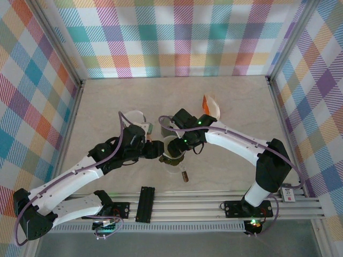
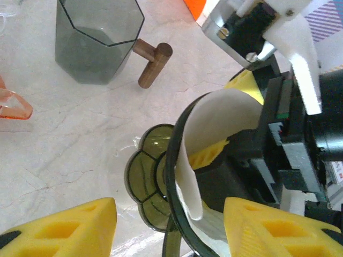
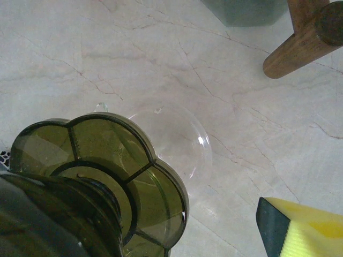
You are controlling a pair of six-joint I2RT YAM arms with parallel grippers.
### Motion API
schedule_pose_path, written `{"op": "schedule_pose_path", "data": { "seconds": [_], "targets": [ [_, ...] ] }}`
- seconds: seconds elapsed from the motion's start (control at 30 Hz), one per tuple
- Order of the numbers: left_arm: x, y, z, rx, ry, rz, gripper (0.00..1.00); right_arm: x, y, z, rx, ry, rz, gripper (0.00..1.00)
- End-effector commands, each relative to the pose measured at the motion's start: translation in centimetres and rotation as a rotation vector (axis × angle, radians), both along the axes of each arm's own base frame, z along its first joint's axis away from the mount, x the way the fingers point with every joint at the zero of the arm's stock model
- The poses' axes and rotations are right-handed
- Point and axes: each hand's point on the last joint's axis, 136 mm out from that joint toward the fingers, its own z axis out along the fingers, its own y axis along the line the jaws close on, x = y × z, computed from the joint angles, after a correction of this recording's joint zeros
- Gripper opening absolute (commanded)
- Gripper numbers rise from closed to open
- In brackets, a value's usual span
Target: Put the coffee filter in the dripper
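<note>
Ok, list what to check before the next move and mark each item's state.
1. Coffee filter inside the dripper rim: ok.
2. Filter lying flat against the dripper wall: not ok, it curls inward.
3. Right hand let go of the filter: cannot tell.
4. Left hand open, a finger on either side of the dripper: ok.
5. Grey jug standing apart from the dripper: ok.
</note>
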Motion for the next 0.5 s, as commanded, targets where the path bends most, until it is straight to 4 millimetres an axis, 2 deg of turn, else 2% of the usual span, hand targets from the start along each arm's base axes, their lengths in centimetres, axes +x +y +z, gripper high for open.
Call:
{"op": "schedule_pose_path", "data": {
  "seconds": [0.0, 0.07, 0.27, 0.33, 0.47],
  "targets": [
    [0.2, -0.2, 0.1, -0.040, -0.001, 0.003, 0.58, -0.5, 0.1, -0.8, -0.010, 0.017, -0.002, 0.83],
    [0.2, 0.0, -0.2, -0.027, 0.012, 0.010, 0.57, -0.5, 0.2, -0.8, -0.007, 0.018, -0.002, 0.83],
    [0.2, 0.5, -0.7, -0.017, 0.026, 0.026, 0.35, -0.5, 0.1, -0.7, -0.012, 0.016, -0.007, 0.83],
    [0.2, 0.3, -0.3, -0.036, 0.022, 0.019, 0.37, -0.5, 0.1, -0.8, -0.012, 0.018, -0.007, 0.83],
    [0.2, -0.6, 0.6, -0.090, 0.010, -0.011, 0.51, -0.5, 0.1, -0.7, -0.010, 0.017, -0.008, 0.83]
  ]
}}
